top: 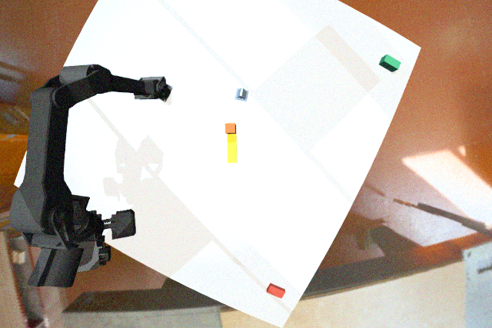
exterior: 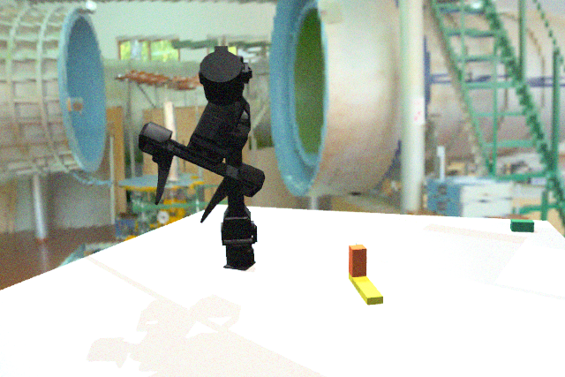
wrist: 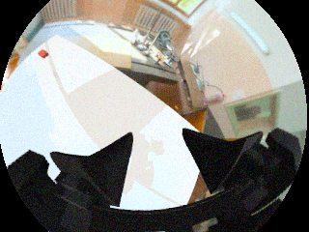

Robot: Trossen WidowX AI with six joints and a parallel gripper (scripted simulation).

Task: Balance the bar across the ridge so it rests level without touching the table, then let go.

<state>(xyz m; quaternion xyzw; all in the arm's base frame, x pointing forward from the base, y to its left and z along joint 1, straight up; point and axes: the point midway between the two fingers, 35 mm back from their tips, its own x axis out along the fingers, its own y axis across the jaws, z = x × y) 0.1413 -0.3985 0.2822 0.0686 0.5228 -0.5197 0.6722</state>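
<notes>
- Hand (top: 89, 243) (exterior: 180, 212) (wrist: 157, 131) is held above the counter (top: 277, 197) (exterior: 297, 341) (wrist: 106, 101), well apart from the bar, released, its fingers spread around nothing.
- Bar (top: 231, 151) (exterior: 366, 290), yellow, is laid flat on the counter.
- Orange block (top: 230, 128) (exterior: 357, 260) is stood upright at one end of it; whether bar is overlapped cannot be told.
- Ridge (top: 241, 94), grey, is set near the block, with no bar across it.
- Green block (top: 390, 63) (exterior: 522, 225) and red block (top: 275, 289) (wrist: 43, 53) are placed near the counter's edges.

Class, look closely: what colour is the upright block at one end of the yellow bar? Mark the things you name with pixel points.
The block (top: 230, 128) (exterior: 357, 260) is orange, showing best in the top view.
</notes>
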